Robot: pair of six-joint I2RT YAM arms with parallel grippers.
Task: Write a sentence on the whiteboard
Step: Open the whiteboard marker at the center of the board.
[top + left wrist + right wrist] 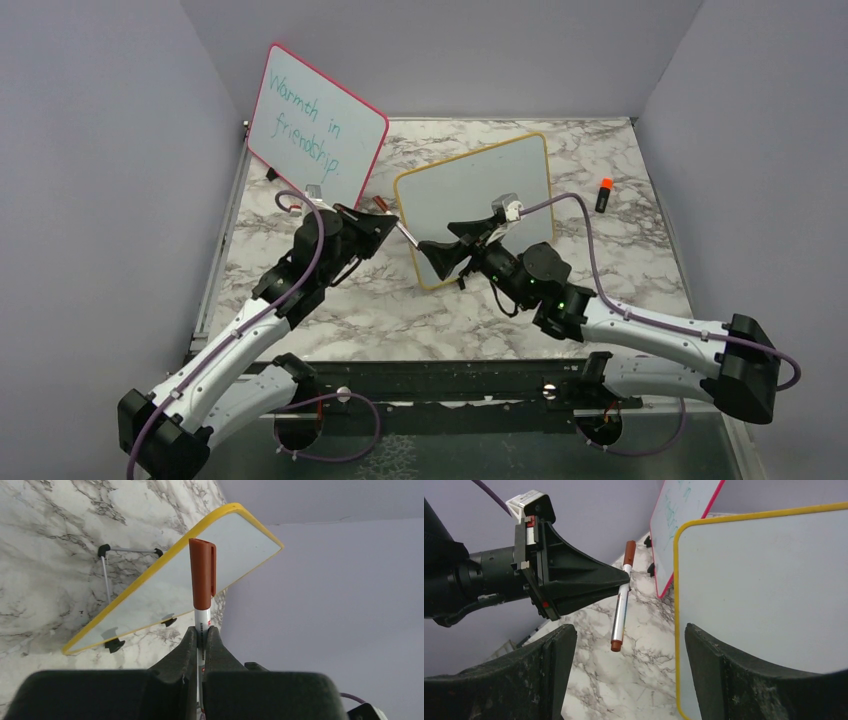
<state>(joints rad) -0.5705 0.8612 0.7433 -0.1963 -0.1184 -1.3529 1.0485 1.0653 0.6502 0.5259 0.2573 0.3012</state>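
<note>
The whiteboard (478, 200) with the yellow-orange frame stands tilted on small black feet mid-table; its white face (764, 590) is blank, and no sentence shows on it. My left gripper (388, 224) is shut on a marker (202, 580) with a white barrel and a brown-red cap, just left of the board's lower left corner. The cap is on and points away from the board (165, 590). My right gripper (437, 257) stands open in front of that corner. The marker's rear end (616, 642) hangs between and beyond its fingers (551, 670), touching neither.
A pink-red-framed board (315, 125) with teal writing leans at the back left, also in the right wrist view (679, 510). A black marker with an orange cap (604, 194) lies at the right of the marble tabletop (400, 320). Grey walls close in three sides.
</note>
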